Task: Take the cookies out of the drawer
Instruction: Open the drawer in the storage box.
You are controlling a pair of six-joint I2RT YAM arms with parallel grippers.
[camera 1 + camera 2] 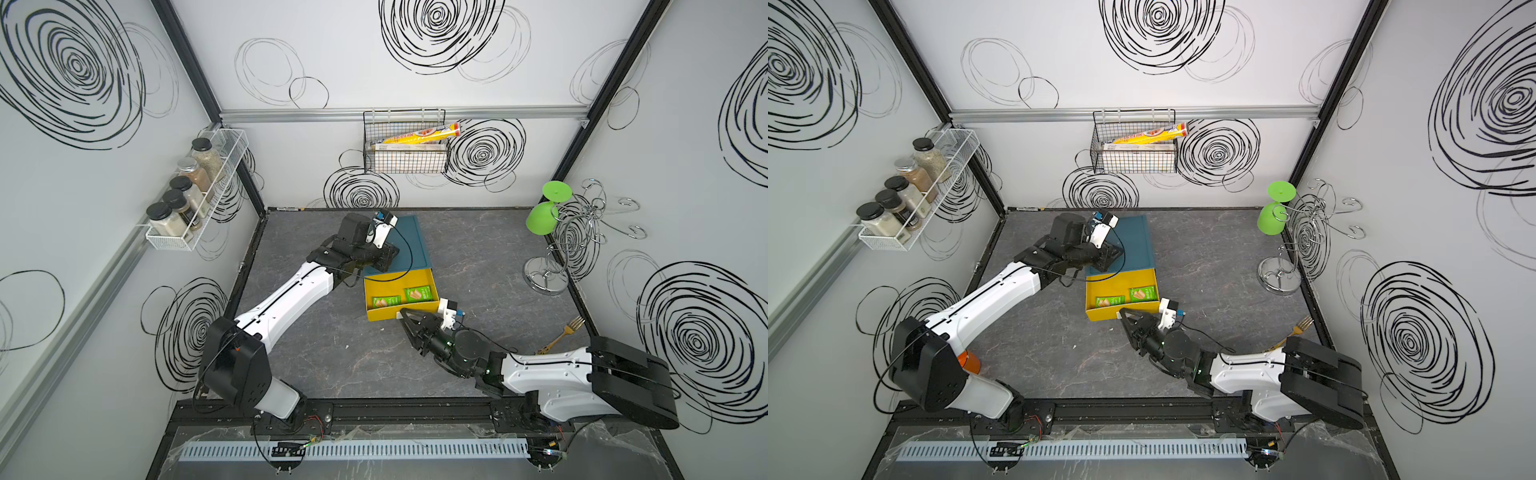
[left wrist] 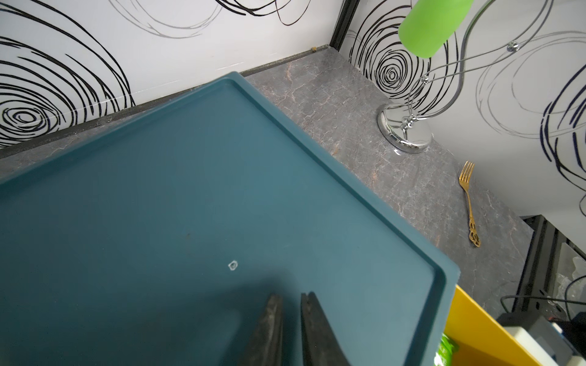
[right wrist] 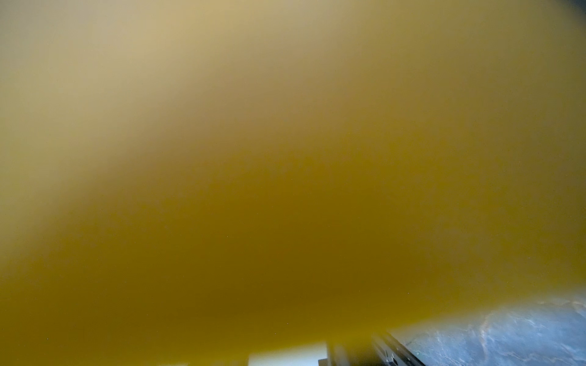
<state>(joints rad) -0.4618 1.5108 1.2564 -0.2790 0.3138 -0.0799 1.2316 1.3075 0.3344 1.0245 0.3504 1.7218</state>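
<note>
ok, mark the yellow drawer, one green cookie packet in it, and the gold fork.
yellow drawer [image 1: 384, 314]: in a top view, on its front wall.
green cookie packet [image 1: 417, 294]: in a top view, middle of the wrapper.
gold fork [image 2: 468, 202]: left wrist view, mid-handle.

Lab cell dressed as a kitchen. White wall panels [image 1: 353, 62] scribbled with black swirls, framed by aluminium rail [image 1: 399, 114]; left arm [image 1: 286, 299] and right arm [image 1: 540, 374] bolted to a track [image 1: 415, 409] in front. Kitchen props: spice rack [image 1: 174, 243], wire basket [image 1: 405, 164], chrome glass stand [image 1: 546, 277], marble-look surface [image 1: 332, 353].
</note>
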